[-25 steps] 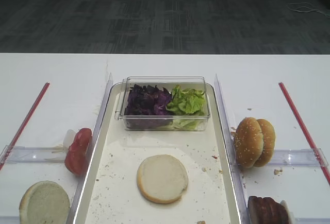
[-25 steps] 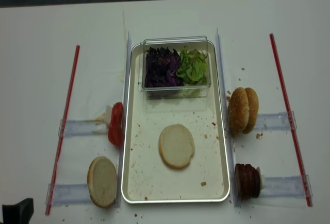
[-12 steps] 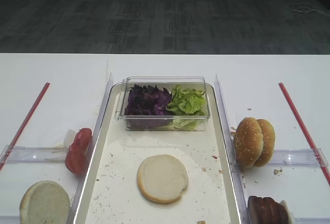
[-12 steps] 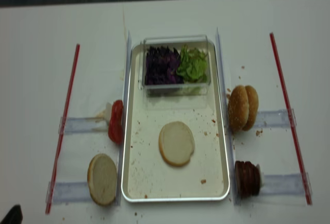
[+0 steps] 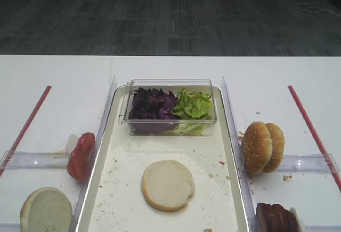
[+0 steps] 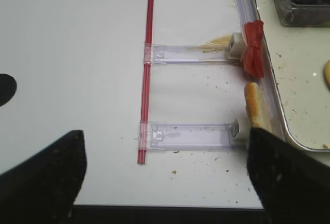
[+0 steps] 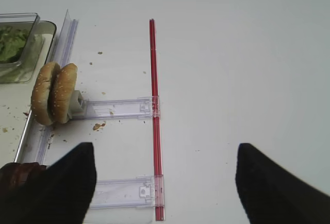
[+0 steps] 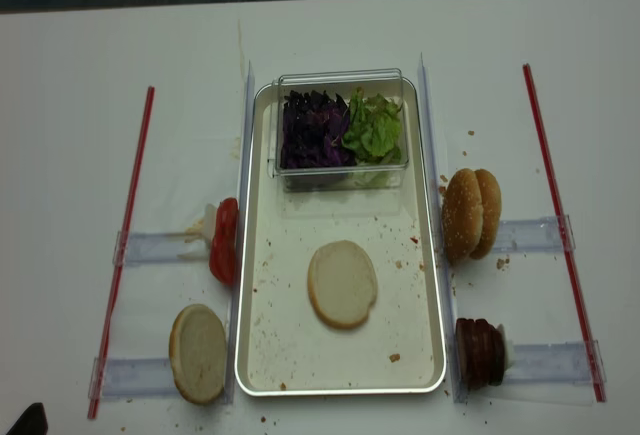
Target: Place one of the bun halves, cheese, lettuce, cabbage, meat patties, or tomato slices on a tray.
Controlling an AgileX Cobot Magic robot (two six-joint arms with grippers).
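The whitish bun half (image 5: 167, 184) (image 8: 342, 283) lies flat, cut face up, on the cream tray (image 5: 226, 189) (image 8: 405, 325), with no gripper near it. My left gripper (image 6: 165, 183) hangs open and empty over the table's front left edge, left of the tray. My right gripper (image 7: 165, 177) is open and empty over the table, to the right of the tray. Cabbage (image 8: 314, 130) and lettuce (image 8: 375, 127) fill a clear box at the tray's far end. Tomato slices (image 8: 224, 241) stand left of the tray, meat patties (image 8: 481, 352) at its right. Cheese is out of view.
A yellower plain bun half (image 8: 199, 352) lies at the front left. Two sesame halves (image 8: 471, 213) stand on edge at the right. Red strips (image 8: 124, 245) (image 8: 560, 225) and clear plastic holders (image 8: 155, 247) border both sides. Crumbs dot the tray.
The dark tip of my left arm at the bottom left corner of the realsense view has drawn back toward the front edge. The bun half and other food have not moved.
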